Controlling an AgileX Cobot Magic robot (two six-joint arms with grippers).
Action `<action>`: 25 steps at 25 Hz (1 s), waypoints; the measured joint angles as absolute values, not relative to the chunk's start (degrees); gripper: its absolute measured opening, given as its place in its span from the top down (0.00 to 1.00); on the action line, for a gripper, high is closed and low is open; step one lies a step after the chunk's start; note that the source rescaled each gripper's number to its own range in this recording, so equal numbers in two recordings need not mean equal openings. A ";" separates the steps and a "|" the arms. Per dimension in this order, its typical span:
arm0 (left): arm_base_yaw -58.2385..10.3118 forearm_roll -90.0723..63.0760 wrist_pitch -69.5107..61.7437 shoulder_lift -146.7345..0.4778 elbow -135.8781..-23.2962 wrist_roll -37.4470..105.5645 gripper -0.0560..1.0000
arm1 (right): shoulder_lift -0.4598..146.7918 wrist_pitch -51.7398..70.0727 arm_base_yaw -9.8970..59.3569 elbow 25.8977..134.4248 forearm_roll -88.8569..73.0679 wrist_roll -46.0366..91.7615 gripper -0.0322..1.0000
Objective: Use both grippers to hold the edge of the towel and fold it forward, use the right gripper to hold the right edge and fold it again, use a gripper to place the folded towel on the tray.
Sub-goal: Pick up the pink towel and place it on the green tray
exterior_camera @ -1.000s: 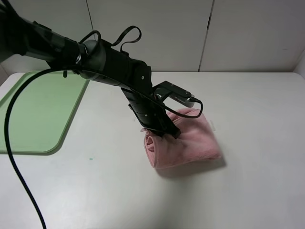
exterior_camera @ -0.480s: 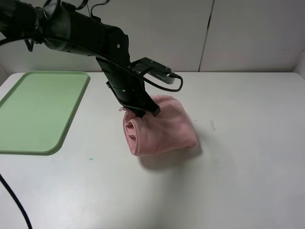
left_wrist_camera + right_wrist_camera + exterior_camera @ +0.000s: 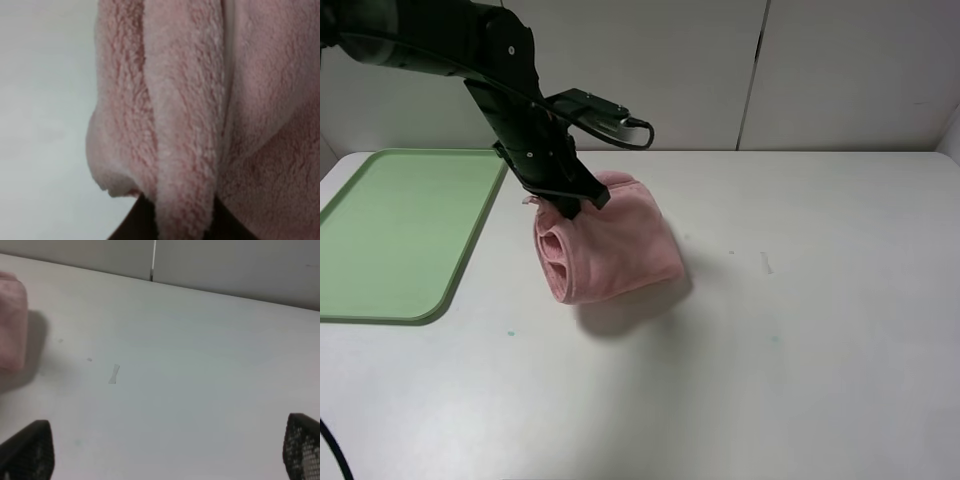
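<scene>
Towel folds bury left hand; right hand's fingertips cropped.

The folded towel has been carried leftward and slightly farther back across the table, from right of centre to a spot near the tray. It is gripped at its upper left edge by the left gripper, whose arm has been swung left and raised. More of the tray has been uncovered.
</scene>
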State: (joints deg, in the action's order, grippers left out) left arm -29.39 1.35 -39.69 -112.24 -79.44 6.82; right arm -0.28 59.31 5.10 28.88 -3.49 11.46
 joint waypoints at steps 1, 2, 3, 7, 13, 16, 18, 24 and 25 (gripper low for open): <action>-28.84 1.49 -40.08 -111.90 -79.44 6.88 0.89 | -0.28 59.31 5.10 28.88 -3.49 11.46 0.00; -28.26 1.64 -40.49 -111.58 -79.44 6.95 0.89 | -0.28 59.31 5.10 28.88 -3.49 11.46 0.00; -27.84 1.82 -40.74 -111.17 -79.44 7.02 0.89 | -0.28 59.31 5.10 28.88 -3.49 11.46 0.00; -25.80 2.89 -41.70 -108.73 -79.44 7.07 0.89 | -0.28 59.31 5.10 28.88 -3.49 11.46 0.00; -22.47 4.50 -43.45 -105.66 -79.04 7.07 0.89 | -0.28 59.31 5.10 28.88 -3.49 11.46 0.00; -20.74 4.65 -43.38 -103.70 -77.92 7.07 0.89 | -0.28 59.31 5.10 28.88 -3.49 11.46 0.00; -19.61 4.72 -43.36 -101.96 -77.46 7.07 0.89 | -0.28 59.31 5.10 28.88 -3.49 11.46 0.00; -16.42 4.77 -44.95 -96.18 -77.12 7.07 0.89 | -0.28 59.31 5.10 28.88 -3.49 11.46 0.00; -16.02 4.88 -45.16 -95.22 -76.99 7.07 0.89 | -0.28 59.31 5.10 28.88 -3.49 11.46 0.00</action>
State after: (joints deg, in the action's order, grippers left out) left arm -16.02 4.88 -45.16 -95.22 -76.99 7.07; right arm -0.28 59.31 5.10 28.88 -3.49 11.46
